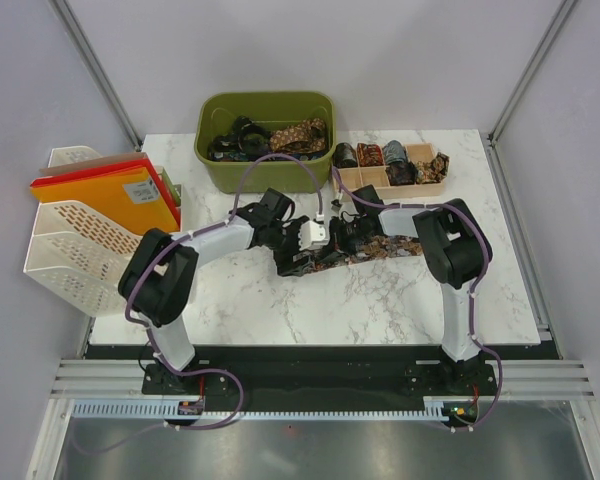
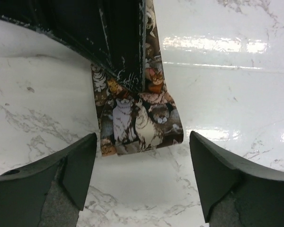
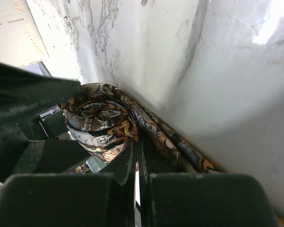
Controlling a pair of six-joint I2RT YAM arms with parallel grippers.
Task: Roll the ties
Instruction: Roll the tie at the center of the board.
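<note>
A dark tie with a brown-gold cat print (image 1: 390,248) lies across the middle of the marble table. Its left end is curled into a partial roll (image 3: 102,123), which also shows as a folded loop in the right wrist view (image 2: 139,125). My right gripper (image 1: 337,243) is shut on the tie at the roll, its fingers (image 2: 118,42) pinching the fabric; in its own view the gripper (image 3: 138,153) is closed beside the coil. My left gripper (image 1: 302,256) is open and empty just left of the roll, with its jaws (image 2: 143,165) wide apart above bare table in front of the loop.
An olive bin (image 1: 212,165) holding several loose ties stands at the back. A wooden compartment tray (image 1: 432,187) with rolled ties is at the back right. A white file rack (image 1: 65,245) with orange folders stands at the left edge.
</note>
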